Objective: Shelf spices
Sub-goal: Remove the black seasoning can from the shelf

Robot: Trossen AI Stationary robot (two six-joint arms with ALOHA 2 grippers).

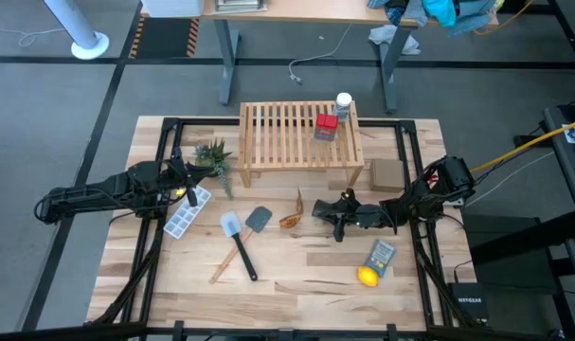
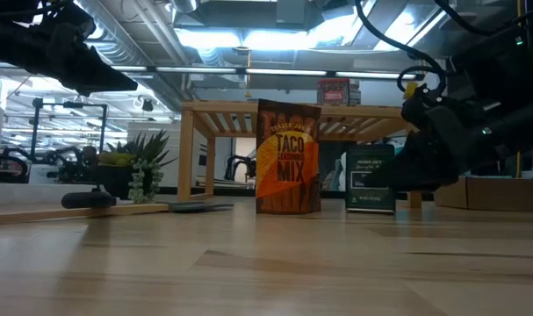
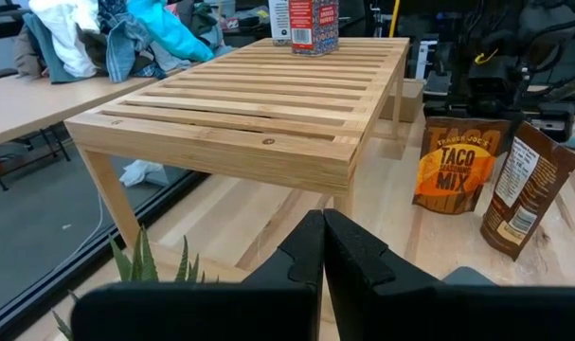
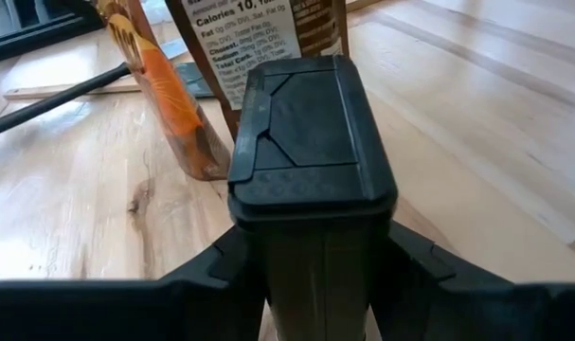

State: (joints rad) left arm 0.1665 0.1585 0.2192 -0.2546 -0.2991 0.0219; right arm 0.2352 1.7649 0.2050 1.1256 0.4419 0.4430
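My right end effector (image 1: 332,216) is low on the bench (image 1: 306,275), in front of the shelf (image 1: 301,133), with its fingers clamped on either side of the black box (image 4: 311,142). I judge this to be the pick-up step for that box: the grip looks made, the lift not yet begun. Two spices are already up on the shelf, the red box (image 1: 326,126) and the white-capped bottle (image 1: 343,102) close beside it at the far right corner.

Next I would raise the black box straight up until it clears the shelf's front rail, carry it back over the slats, and set it down upright on a free stretch to the left of the red box.

The two packets are the thing to mind. The taco mix packet (image 2: 287,158) stands near my fingers, and the second packet (image 3: 524,189) is just beside it; any sideways drag as I lift could tip either one. Both still wait to be shelved.

My left end effector (image 1: 194,182) waits with its fingers pressed together, near the plant (image 1: 216,156) and the ice tray (image 1: 187,214). The spatulas (image 1: 242,237), lemon (image 1: 367,276) and grey-blue packet (image 1: 381,254) lie well clear of my path.
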